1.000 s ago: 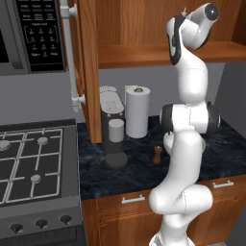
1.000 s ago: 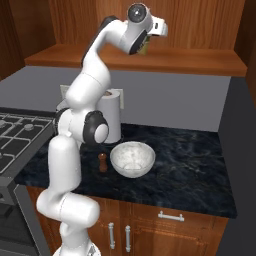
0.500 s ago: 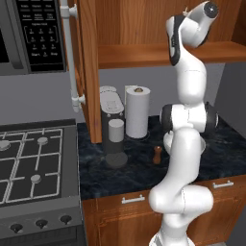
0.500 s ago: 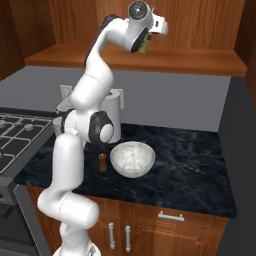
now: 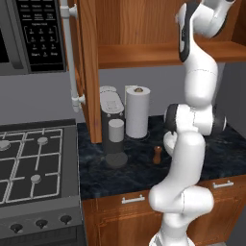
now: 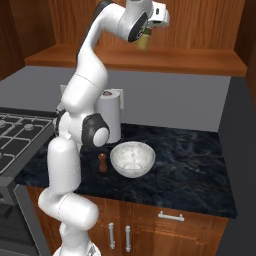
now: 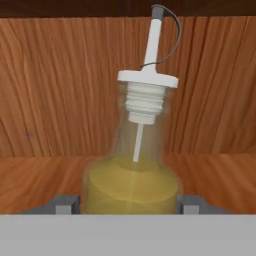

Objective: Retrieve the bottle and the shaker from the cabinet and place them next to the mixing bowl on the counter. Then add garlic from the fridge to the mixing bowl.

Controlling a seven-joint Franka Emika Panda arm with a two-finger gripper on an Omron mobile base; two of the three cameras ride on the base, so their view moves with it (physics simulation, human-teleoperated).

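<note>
The tool (image 7: 128, 205) squeezes a clear bottle (image 7: 132, 175) of yellow oil with a white cap and tall spout.

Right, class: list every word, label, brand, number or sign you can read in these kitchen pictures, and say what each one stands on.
Microwave keypad: rows of small white markings on the dark panel, too small and blurred to read.
Bottle between the gripper fingertips: no label or print shows.
Shaker, mixing bowl, paper towel roll: no text.
Nothing in these pictures can be quoted as readable text.
</note>
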